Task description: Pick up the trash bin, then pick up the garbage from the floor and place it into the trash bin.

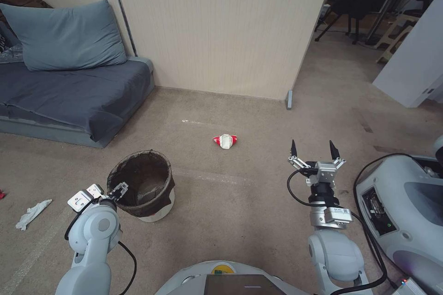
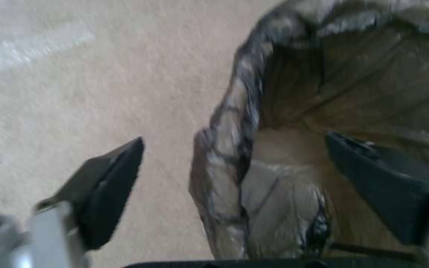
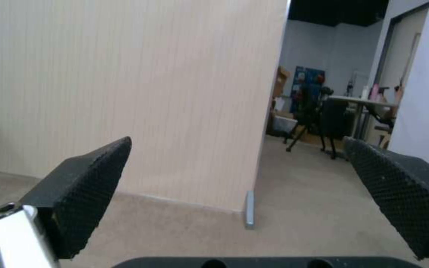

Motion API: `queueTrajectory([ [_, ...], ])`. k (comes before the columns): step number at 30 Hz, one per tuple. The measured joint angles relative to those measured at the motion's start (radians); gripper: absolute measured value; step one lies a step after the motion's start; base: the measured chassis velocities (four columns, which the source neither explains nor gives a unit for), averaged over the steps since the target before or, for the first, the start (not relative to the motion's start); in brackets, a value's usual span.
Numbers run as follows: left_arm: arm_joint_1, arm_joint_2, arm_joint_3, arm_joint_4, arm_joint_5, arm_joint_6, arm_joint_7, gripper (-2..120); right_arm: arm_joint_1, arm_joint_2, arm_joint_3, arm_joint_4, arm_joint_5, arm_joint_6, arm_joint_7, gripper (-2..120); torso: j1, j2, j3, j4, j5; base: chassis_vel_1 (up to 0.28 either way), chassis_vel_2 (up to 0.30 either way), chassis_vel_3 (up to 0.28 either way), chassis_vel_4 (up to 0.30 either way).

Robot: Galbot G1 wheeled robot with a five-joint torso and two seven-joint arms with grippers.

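- the left gripper (image 1: 119, 191) sits at the near-left rim of the trash bin (image 1: 152, 196); in the left wrist view its fingers (image 2: 109, 186) are spread wide, one outside the bag-lined wall and one inside, straddling the rim but not yet closed on it.
- the right gripper (image 1: 314, 152) is held out in front on the robot's right, jaws apart and empty, pointing toward the partition wall (image 3: 125, 93).
- judgement: the first step is only being set up; the bin stands on the floor (image 1: 249, 203), not lifted, and from what shows of its inside, nothing has gone in.
- garbage left to collect: a crumpled red-and-white carton (image 1: 224, 140) lies ahead between the two arms, well apart from the bin; a white tissue wad (image 1: 32, 213) lies to the left of the bin, with a red scrap (image 1: 2, 194) at the frame's edge beyond it.
- the floor is beige short-pile carpet with faint pale tape strips.
- around it: a grey sofa (image 1: 78, 97) with a blue pillow (image 1: 69, 37) on the left, the ribbed beige partition straight ahead, and an opening on the right into a room with a table and chairs.
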Motion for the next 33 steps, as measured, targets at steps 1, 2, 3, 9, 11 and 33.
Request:
queueTrajectory([
  [1,0.000,0.000,-0.001,0.002,-0.010,0.001,0.002,82,0.000,0.001,0.000,0.000,-0.001,0.000,0.000,100,0.000,0.000,0.000,0.0000,0.0000,0.000,0.000,0.000,0.000],
  [2,-0.001,0.001,-0.003,0.007,-0.028,0.004,0.005,76,-0.001,0.002,-0.001,0.000,-0.001,0.001,-0.001,100,0.000,0.000,0.000,-0.0001,0.0000,0.000,0.000,0.000,0.000],
  [3,-0.001,0.001,-0.003,0.007,-0.028,0.004,0.005,76,-0.001,0.002,-0.001,0.000,-0.001,0.001,-0.001,100,0.000,0.000,0.000,-0.0001,0.0000,0.000,0.000,0.000,0.000],
  [9,-0.003,0.001,-0.007,0.022,-0.068,0.007,0.006,56,-0.002,0.002,-0.002,0.002,-0.002,0.002,-0.001,100,0.000,0.000,0.000,0.0000,0.0000,0.000,0.000,0.000,0.000],
  [11,-0.003,0.001,-0.008,0.027,-0.078,0.007,0.006,53,-0.002,0.002,-0.002,0.002,-0.002,0.003,-0.001,100,0.000,0.000,0.000,0.0000,-0.0001,0.000,0.000,0.000,0.000],
  [33,-0.008,-0.002,-0.017,0.082,-0.134,0.001,0.015,0,-0.003,0.003,-0.003,0.005,-0.002,0.009,-0.002,100,0.000,0.000,0.000,0.0000,0.0000,0.000,0.000,0.000,0.000],
])
